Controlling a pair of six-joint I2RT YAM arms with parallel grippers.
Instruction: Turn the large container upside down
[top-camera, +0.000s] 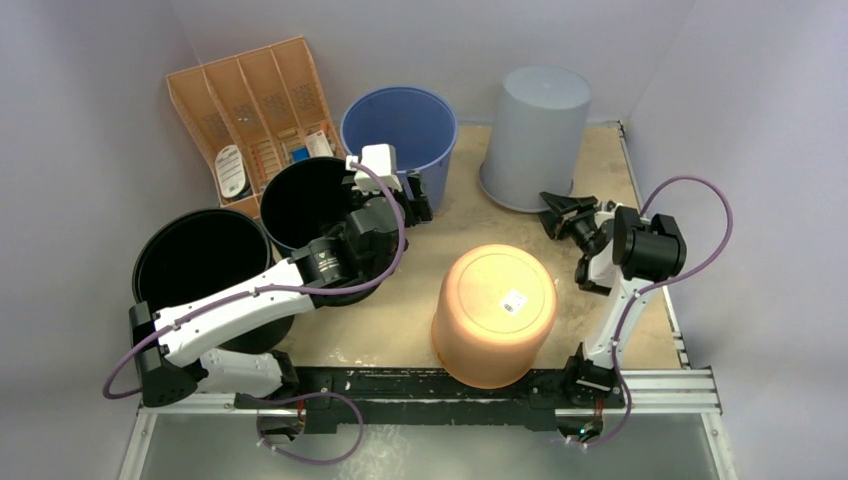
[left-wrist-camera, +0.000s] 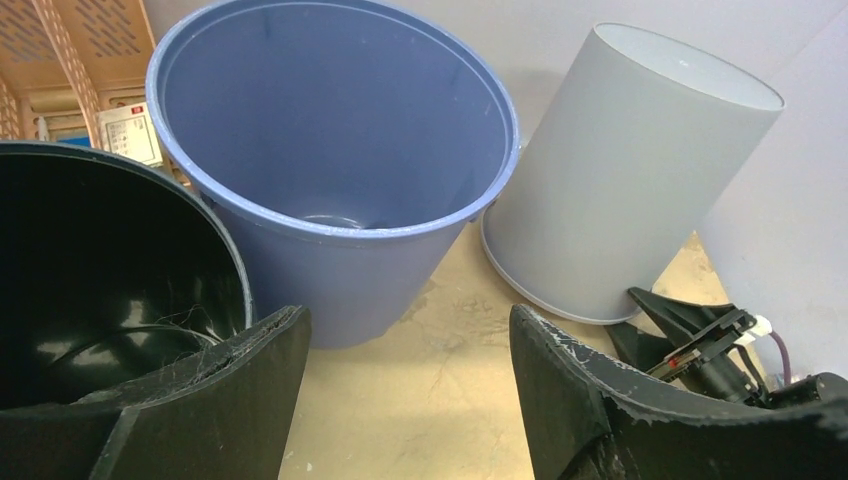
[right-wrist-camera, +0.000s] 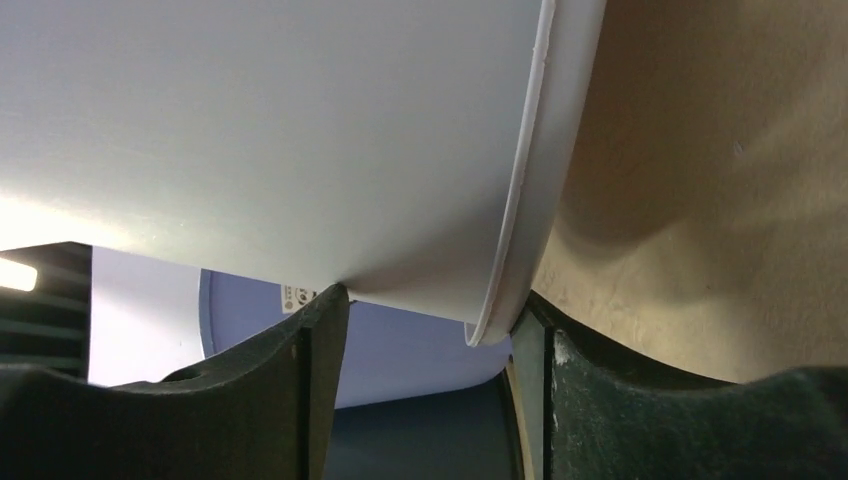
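Right claw (top-camera: 552, 213): my fingers stand well apart and grip nothing. In the wrist view they straddle the rim (right-wrist-camera: 510, 220) of the large container (top-camera: 535, 130), one tip touching its wall. I cannot tell whether it presses.
Left claw (left-wrist-camera: 405, 320): spread wide and empty, hanging between a black bucket (top-camera: 300, 200) and the blue bucket (top-camera: 400, 125).
Where it is: upper right of the overhead frame, mouth down on the desk (top-camera: 610, 170) with its base up. I judge it is already inverted.
Weight: thin-walled and empty, so I expect it to be light.
Stiffness: the wall probably flexes under a pinch, while the rolled rim looks stiffer.
Grip: the smooth, matte plastic looks likely to slip on the taper.
Where to hold: I would pinch the rim lip, since the body is too broad for my jaws.
Shape: round and tapered, narrow at the flat base and flaring to the rim.
Desk: tan and rough, with a mottled surface.
Neighbours: an orange bucket (top-camera: 495, 310) stands upturned at lower centre, well apart, with a barcode sticker on its base. A second black bucket (top-camera: 195, 260) sits at the left, and a perforated orange organiser (top-camera: 250, 100) at the upper left.
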